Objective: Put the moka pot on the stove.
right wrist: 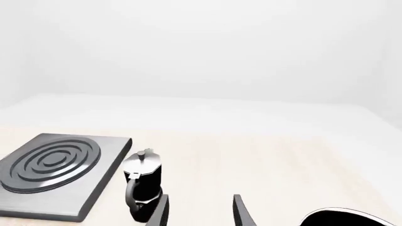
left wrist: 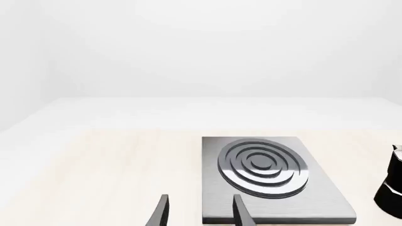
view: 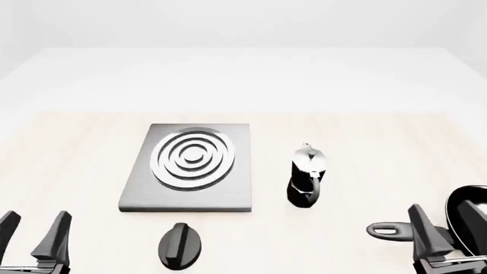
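Right of the stove [view: 190, 166], apart from it, stands the moka pot [view: 307, 177]: faceted black body, silver lid. Both hands, left [view: 32, 231] and right [view: 445, 242], gape empty.

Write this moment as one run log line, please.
moka pot: on table, right of stove | left gripper: open | right gripper: open | placing: not yet done

A black oval knob [view: 181, 245] lies on the pale wooden table [view: 365, 137], near the front edge. A black frying pan [view: 469, 214] sits far to the right, its long handle [view: 388, 231] pointing left.
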